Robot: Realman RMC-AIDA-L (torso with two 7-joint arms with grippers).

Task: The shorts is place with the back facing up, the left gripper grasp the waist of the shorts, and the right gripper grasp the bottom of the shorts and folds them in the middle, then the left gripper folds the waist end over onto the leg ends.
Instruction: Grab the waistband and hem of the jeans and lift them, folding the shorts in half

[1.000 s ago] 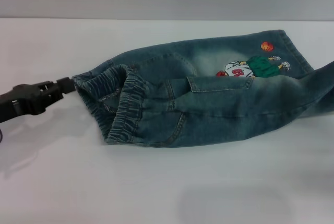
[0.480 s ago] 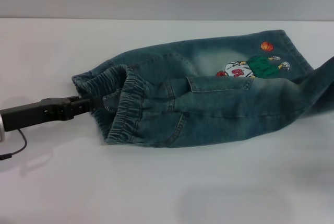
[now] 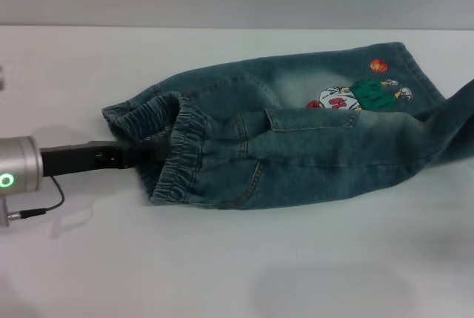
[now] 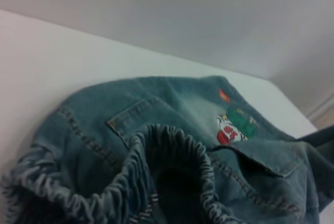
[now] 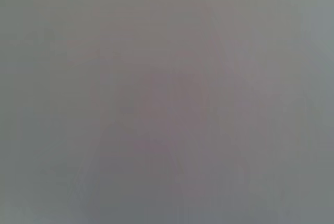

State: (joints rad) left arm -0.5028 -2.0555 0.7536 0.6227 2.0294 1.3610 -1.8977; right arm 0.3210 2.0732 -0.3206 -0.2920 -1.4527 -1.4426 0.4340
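The shorts lie folded lengthwise on the white table, the waist toward the robot's left. The left gripper reaches into that ruffled opening (finger spacing impossible to judge); pinching one layer only risks unfolding.

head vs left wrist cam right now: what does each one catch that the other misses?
Head view only: the left gripper, reaching in from the left with its tip at the gathered waist, plus its silver cylinder with the green ring; the full length of the shorts on the white table, with the near leg running off the right edge.

Left wrist view only: a close look down into the waist opening, with the ruffled band curling round a dark hollow. No fingers show.

Both: the faded denim, a patch pocket, the cartoon print and the orange ball.
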